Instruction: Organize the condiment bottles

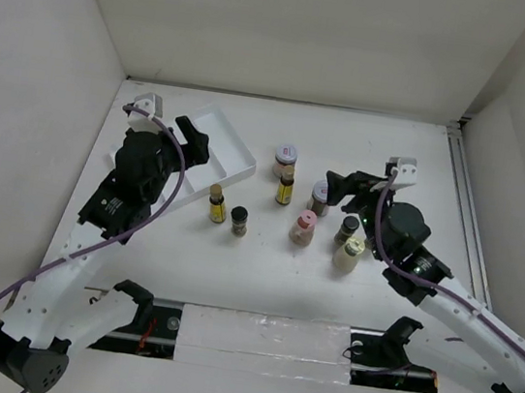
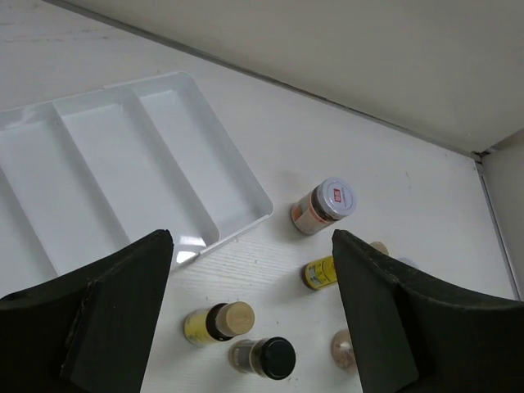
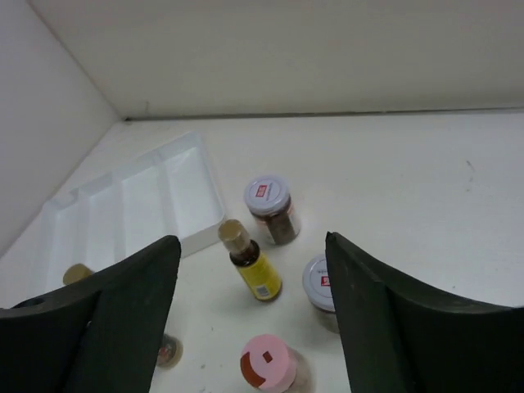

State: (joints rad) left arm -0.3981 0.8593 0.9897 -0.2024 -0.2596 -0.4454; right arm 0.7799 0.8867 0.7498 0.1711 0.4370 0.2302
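The left pincer (image 2: 252, 246) hangs empty, jaws spread wide, high over the tray, to the left of the slim yellow-labelled bottle with a tan cap (image 2: 214, 322), which stands on the white counter (image 2: 368, 184) just off the corner of the white divided plastic tray (image 2: 98, 180). The right pincer (image 3: 252, 242), equally wide and empty, hovers over the other condiment bottles (image 1: 303, 228) clustered nearby. The left should probably move right and down, straddle that bottle's body and close slowly, since the small dark-capped jar (image 2: 264, 358) stands just beside it.

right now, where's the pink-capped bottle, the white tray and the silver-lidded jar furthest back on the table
pink-capped bottle (image 3: 268, 363), right wrist view, on its pink cap
white tray (image 2: 106, 180), left wrist view, on a bare compartment floor
silver-lidded jar (image 2: 336, 197), left wrist view, on its lid
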